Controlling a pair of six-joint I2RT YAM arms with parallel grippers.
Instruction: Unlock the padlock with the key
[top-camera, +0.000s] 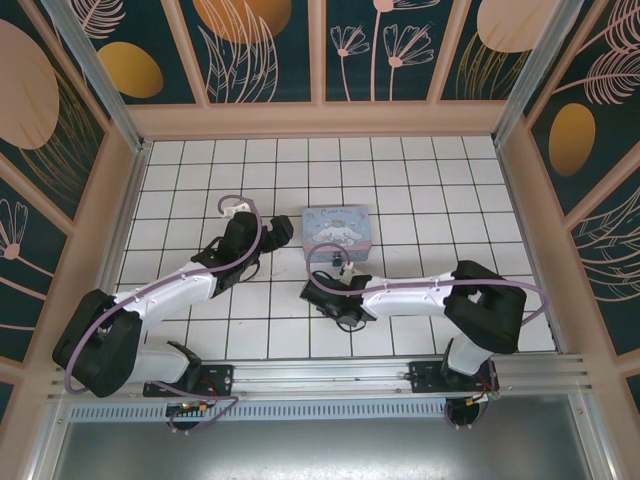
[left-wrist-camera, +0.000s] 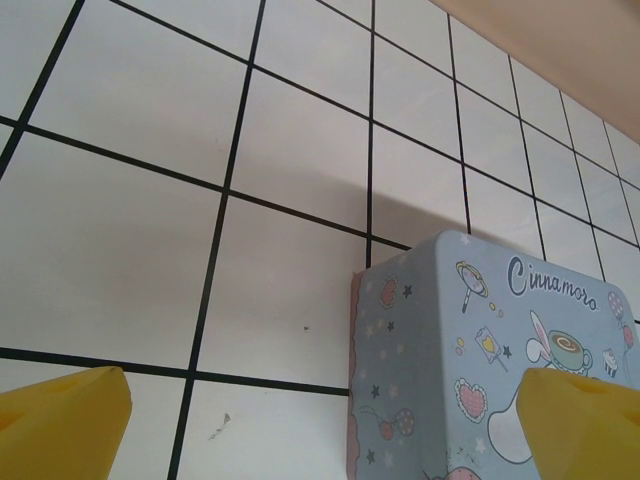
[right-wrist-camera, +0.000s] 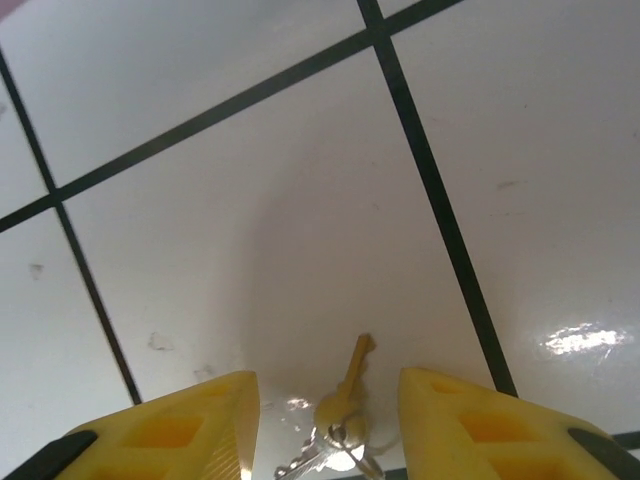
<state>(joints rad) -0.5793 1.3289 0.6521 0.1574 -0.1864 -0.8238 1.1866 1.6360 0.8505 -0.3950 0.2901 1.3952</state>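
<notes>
White tiled table (top-camera: 400, 190) — tin box (left-wrist-camera: 470, 360) lidded, contents hidden; left gripper (left-wrist-camera: 322, 388) gaping, right gripper (right-wrist-camera: 325, 385) parted astride the key (right-wrist-camera: 353, 372).

Lid lettering: "Cinnamoro", in dark cursive script
Stands on: top of the pastel blue-and-pink cartoon tin box (left-wrist-camera: 470, 340), above its drawn cup
Top view: the tin box's (top-camera: 338, 228) print is too small to read

The bench (right-wrist-camera: 250, 200) is of white tiles, smooth and glossy, with thin dark joints. The key (right-wrist-camera: 352, 375) is pale yellowish metal, shiny, on a silvery metal ring (right-wrist-camera: 335, 445). The right hand (right-wrist-camera: 328, 395) has fingers (right-wrist-camera: 180, 430) of matt yellow plastic, and the left hand (left-wrist-camera: 325, 400) too. The tin (left-wrist-camera: 480, 350) is smooth, printed in pastel colours, with a soft sheen.
</notes>
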